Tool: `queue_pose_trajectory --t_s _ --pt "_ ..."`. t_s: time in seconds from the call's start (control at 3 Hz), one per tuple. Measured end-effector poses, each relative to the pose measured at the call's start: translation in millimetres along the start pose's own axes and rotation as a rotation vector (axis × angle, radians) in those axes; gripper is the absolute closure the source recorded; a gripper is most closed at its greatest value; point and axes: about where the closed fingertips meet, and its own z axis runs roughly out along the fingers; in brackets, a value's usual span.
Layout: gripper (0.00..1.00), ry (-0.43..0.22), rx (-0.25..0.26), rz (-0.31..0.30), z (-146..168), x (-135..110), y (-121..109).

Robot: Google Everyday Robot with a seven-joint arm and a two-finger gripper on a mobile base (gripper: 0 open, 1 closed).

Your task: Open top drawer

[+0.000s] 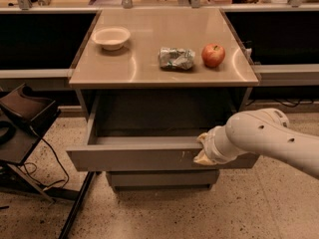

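Observation:
The top drawer (134,158) is the widest grey metal drawer under the tan counter. It stands pulled out toward me, its shallow tray (144,139) showing, with small pale scratches on its front right of centre. My gripper (203,148) is at the drawer's front top edge, right of centre, at the end of the white arm (269,138) that reaches in from the right. The gripper's fingers show in contact with the drawer front. One narrower grey drawer front sits below, pushed in.
On the counter (124,66) sit a pale bowl (111,37), a crumpled foil bag (176,58) and a red apple (213,55). A dark stand with cables (22,128) is at the left on the speckled floor. Black shelving runs behind both sides.

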Motion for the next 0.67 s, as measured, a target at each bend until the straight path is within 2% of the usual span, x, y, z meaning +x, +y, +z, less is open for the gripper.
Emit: queue_pose_trajectory --t_s 0.67 --pt "1.0 -0.001 0.004 0.005 -3.0 1.7 6.8"
